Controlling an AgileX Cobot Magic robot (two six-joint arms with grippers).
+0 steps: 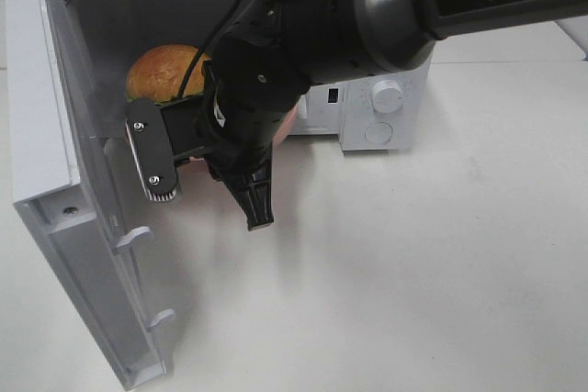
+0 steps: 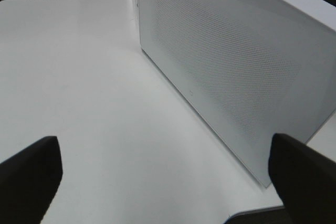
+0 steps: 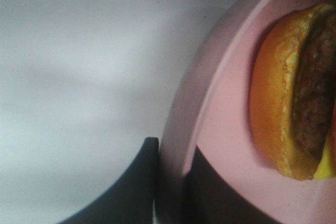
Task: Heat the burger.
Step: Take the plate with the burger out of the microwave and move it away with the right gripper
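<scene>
We start at the right claw (image 3: pixel 170 182), whose two dark fingers (image 3: pixel 126 187) stand close together, pinched on the rim of a pink plate (image 3: pixel 210 114); in the right wrist view one finger lies under the plate's edge and the other on its upper face. On that plate rests the burger (image 3: pixel 283 93), with its orange-brown bun, a dark patty and a sliver of yellow cheese showing. From the high camera we see the right arm (image 1: pixel 367 16), marked PIPER, reaching across the middle to the mouth of a white microwave (image 1: pixel 386 112), its wrist body covering most of the plate, of which only a pink sliver (image 1: pixel 287 126) shows. The burger's glossy bun top (image 1: pixel 165 72) sits inside the oven cavity, just behind the arm. The microwave's door (image 1: pixel 55 162) stands swung wide open on the left, and two round knobs (image 1: pixel 388 95) sit on its front panel to the right. Our left claw (image 2: pixel 163 171) is spread wide and holds nothing; its dark fingertips (image 2: pixel 29 174) frame the white worktop (image 2: pixel 79 77) beside the perforated outer face of the microwave, well apart from the burger.
</scene>
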